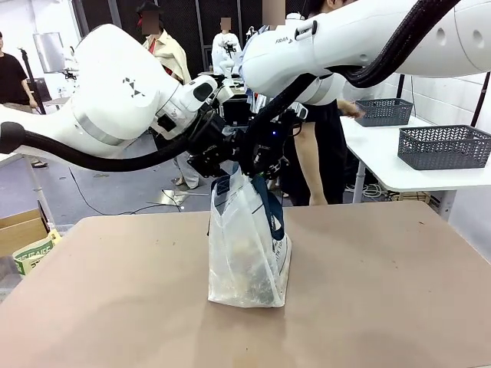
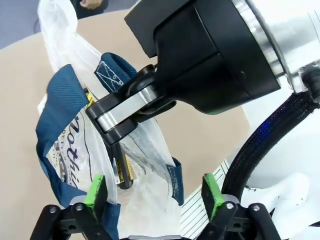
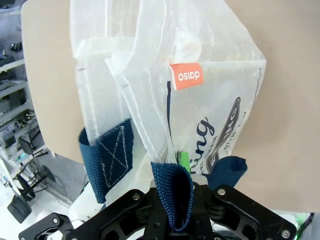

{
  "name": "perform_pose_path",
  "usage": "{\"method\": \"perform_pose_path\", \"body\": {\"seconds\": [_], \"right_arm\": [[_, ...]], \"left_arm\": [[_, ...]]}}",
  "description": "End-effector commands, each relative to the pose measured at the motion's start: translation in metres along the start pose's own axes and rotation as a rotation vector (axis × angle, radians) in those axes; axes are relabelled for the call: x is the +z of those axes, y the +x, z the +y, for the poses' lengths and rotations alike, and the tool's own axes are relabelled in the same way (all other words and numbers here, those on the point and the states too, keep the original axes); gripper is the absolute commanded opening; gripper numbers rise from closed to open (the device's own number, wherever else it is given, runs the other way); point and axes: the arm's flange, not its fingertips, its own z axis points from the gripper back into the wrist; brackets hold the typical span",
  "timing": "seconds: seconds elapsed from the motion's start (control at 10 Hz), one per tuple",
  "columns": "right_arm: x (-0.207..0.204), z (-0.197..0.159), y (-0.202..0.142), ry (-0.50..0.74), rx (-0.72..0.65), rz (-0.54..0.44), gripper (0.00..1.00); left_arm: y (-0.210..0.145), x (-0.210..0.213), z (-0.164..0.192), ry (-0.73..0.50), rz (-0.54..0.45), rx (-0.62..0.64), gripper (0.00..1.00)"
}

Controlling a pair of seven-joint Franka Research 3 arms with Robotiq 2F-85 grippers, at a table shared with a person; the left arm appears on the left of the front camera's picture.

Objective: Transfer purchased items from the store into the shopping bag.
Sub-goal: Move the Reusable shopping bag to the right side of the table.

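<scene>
The bag point(image 1: 247, 257) stands upright at the middle of the tabletop point(image 1: 383, 299). Above its mouth, the right gripper point(image 3: 175, 176) is clamped on a navy strap point(image 3: 172, 196), holding that side up. The left gripper point(image 2: 154, 194) hangs over the bag's mouth, jaws spread wide, gripping nothing.

Tan table point(image 1: 399, 307) taking up the foreground. White table point(image 1: 383, 172) standing behind it at right, carrying two grey mesh baskets: one point(image 1: 445, 147) sitting near the front edge, another point(image 1: 383, 112) sitting farther back. Person in dark clothes point(image 1: 326, 153) standing at the tan table's far side. Cardboard box point(image 1: 19, 228) sitting low at left, green-printed pack point(image 1: 32, 253) leaning just beside it. Cable point(image 1: 115, 208) trailing over the floor
</scene>
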Motion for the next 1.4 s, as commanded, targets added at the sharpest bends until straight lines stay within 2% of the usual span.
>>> {"method": "perform_pose_path", "body": {"seconds": [0.0, 0.4, 0.7, 1.1, 1.3], "right_arm": [[0.000, 0.006, 0.007, 0.026, 0.005, -0.001, 0.00], [-0.002, 0.007, 0.007, 0.026, 0.010, 0.005, 0.00], [-0.003, 0.006, 0.008, 0.033, 0.010, 0.006, 0.00], [-0.003, 0.006, 0.009, 0.043, 0.009, 0.014, 0.00], [-0.002, 0.005, 0.010, 0.042, 0.007, 0.015, 0.00]], "left_arm": [[-0.008, 0.006, 0.004, -0.046, 0.010, -0.028, 1.00], [-0.009, -0.013, -0.005, -0.003, 0.067, -0.058, 1.00], [-0.008, -0.031, -0.009, 0.086, 0.097, -0.061, 1.00], [-0.012, -0.037, -0.015, 0.186, 0.082, -0.064, 1.00], [-0.011, -0.035, -0.015, 0.217, 0.071, -0.073, 0.60]]}}
